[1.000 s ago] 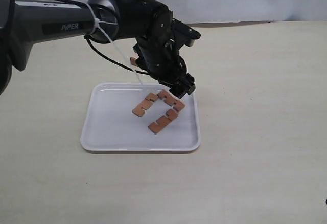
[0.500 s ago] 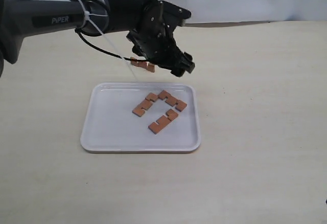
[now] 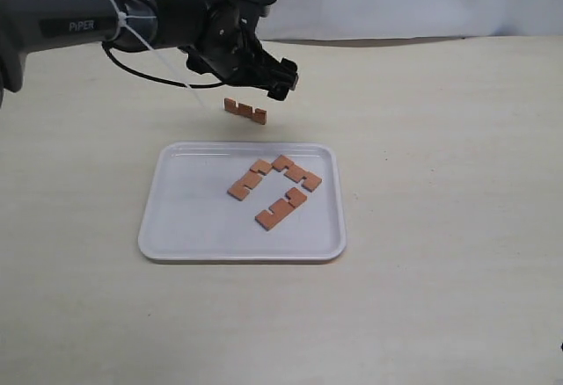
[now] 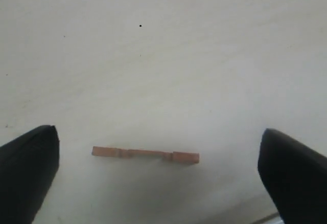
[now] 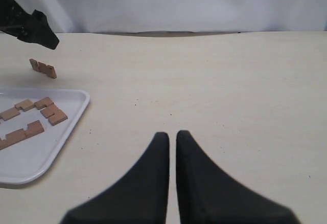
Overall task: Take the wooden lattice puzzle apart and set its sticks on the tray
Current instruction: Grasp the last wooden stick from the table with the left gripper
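My left pincer (image 3: 280, 84), spread wide, has swung off the tray (image 3: 189, 218) toward the last stick (image 3: 244, 111) at its twelve o'clock.

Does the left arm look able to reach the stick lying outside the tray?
Probably yes: the left gripper hangs open just above that stick, which sits alone on the table beyond the tray, with nothing between them.

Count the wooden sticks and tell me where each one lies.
4 sticks. Three lie on the tray: one left, one right, one nearest the camera. The fourth lies on the table beyond the tray.
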Motion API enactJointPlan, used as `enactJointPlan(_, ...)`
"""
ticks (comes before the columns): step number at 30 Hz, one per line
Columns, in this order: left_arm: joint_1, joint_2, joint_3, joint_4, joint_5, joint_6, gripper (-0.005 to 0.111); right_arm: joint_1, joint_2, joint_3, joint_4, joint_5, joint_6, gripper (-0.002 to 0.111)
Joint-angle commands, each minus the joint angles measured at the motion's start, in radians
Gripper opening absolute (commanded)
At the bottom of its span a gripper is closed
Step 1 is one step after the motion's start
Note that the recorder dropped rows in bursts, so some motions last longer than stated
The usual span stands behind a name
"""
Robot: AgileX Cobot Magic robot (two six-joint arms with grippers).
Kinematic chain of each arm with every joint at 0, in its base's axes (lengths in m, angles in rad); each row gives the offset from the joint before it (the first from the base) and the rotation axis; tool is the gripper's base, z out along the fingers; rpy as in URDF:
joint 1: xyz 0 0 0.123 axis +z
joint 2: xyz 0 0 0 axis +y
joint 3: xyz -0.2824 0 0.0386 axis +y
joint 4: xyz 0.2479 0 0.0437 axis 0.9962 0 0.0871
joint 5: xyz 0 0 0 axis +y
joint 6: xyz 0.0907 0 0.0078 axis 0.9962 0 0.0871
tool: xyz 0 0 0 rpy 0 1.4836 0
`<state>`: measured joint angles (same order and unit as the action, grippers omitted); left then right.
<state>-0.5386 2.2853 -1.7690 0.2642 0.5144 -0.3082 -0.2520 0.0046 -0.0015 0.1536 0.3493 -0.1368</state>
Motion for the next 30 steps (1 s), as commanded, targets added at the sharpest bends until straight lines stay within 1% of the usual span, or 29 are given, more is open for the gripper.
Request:
enactJointPlan(1,0.003,0.031,-0.002,0.031,-0.038,0.001,0.103,-0.001,-0.005,0.002,-0.001,-0.006,-0.005,0.005)
enactJointPlan(6,0.005,0.057,-0.002,0.058,-0.049,0.001,0.103,-0.001,-0.005,0.002,-0.001,-0.006,-0.005,0.005)
enactJointPlan(19,0.005,0.1,-0.002,0.065,-0.079,0.001,0.103,-0.001,-0.005,0.002,-0.001,-0.006,-0.005,0.005)
enactJointPlan(30,0.02,0.12,-0.002,0.056,-0.083,-0.033,0.103,-0.001,-0.005,0.002,-0.001,-0.006,-0.005,0.005)
